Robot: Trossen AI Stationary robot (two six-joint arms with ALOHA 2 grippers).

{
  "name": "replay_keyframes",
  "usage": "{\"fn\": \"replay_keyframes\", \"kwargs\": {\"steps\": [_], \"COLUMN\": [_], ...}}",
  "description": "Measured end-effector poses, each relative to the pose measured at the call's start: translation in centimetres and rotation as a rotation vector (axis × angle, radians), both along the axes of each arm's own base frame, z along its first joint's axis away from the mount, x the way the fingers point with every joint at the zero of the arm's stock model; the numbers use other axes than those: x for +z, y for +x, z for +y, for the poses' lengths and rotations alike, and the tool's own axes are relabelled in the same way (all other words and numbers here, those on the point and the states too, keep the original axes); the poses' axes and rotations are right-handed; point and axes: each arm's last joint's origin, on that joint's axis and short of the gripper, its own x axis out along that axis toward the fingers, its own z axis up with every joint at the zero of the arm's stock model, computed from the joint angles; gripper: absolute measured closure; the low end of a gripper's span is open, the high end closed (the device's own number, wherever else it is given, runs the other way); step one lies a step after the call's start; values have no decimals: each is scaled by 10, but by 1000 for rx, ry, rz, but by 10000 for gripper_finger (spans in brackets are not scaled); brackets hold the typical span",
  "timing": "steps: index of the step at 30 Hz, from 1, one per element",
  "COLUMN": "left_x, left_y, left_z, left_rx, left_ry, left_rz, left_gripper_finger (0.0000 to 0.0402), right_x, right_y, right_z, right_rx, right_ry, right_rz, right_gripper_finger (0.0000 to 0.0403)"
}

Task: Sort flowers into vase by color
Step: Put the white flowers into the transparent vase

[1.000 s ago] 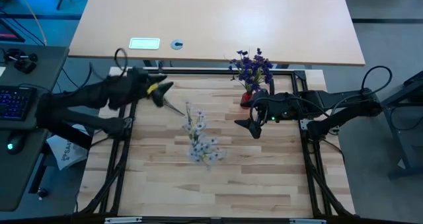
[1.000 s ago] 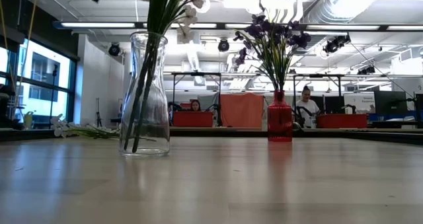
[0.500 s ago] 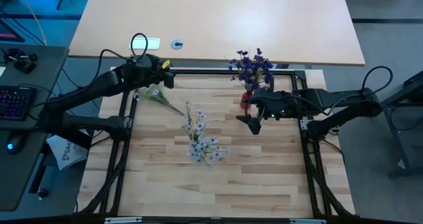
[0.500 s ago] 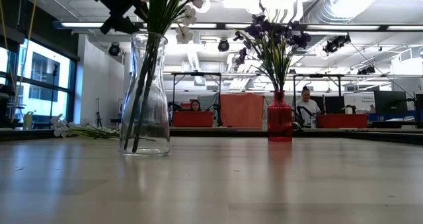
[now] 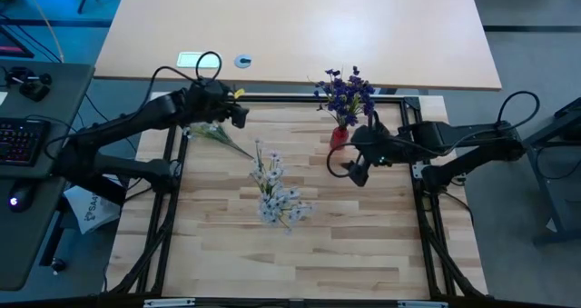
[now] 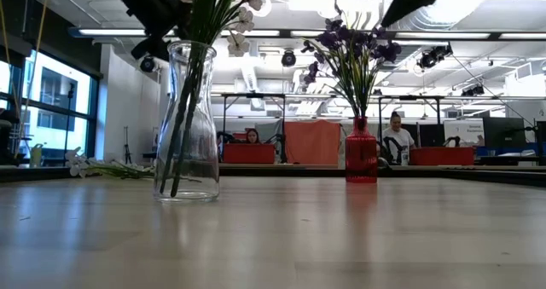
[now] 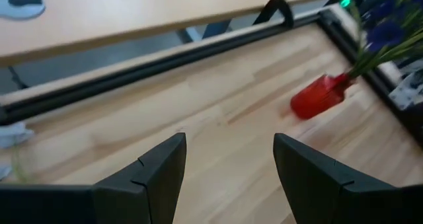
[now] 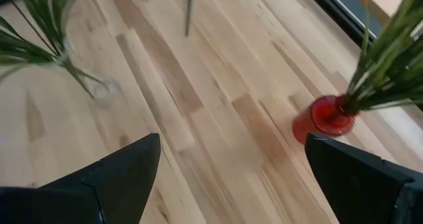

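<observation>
The left gripper has moved since a second ago: then it hung over the bench's far-left part with its fingers pointing at the white flowers, and now it sits closer to the far rail, turned toward the red vase. Its fingers are partly open with nothing between them. The right gripper has also shifted, a little toward the right and away from the red vase; its fingers stand very wide and hold nothing.

The purple flowers stand in the red vase, which is on the far side of the right fingers and just beside them. In the low view their stems rise upright from the vase neck and the blossoms fan out at the top.

The white flowers stand in the clear vase, which is between the two grippers, on the near side of the left fingers. Their stems go almost straight up inside the glass, leaning slightly.

One more sprig lies flat on the bench just below the left fingers. Its long axis runs diagonally, the stem end pointing toward the clear vase, the blossom end toward the bench's left edge.
</observation>
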Motion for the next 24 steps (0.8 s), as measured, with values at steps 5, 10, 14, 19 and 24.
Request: {"fn": "replay_keyframes", "kwargs": {"steps": [5, 10, 14, 19, 24], "left_x": [-7, -20, -35, -55, -68], "left_y": [-2, -9, -12, -15, -19], "left_z": [3, 7, 7, 4, 2], "left_rx": [25, 92, 121, 155, 173], "left_ry": [-40, -116, -158, -226, -257], "left_rz": [59, 141, 169, 192, 220], "left_gripper_finger": [186, 186, 186, 186, 186], "right_x": [-2, -4, -6, -15, -35], "right_y": [-3, -8, -12, -14, -15], "right_z": [-1, -4, -7, -14, -22], "right_rx": [-50, -181, -271, -368, -402], "right_ry": [-8, -6, 8, 42, 80], "right_rz": [21, 31, 51, 72, 144], "right_gripper_finger": [29, 29, 29, 29, 29]}}
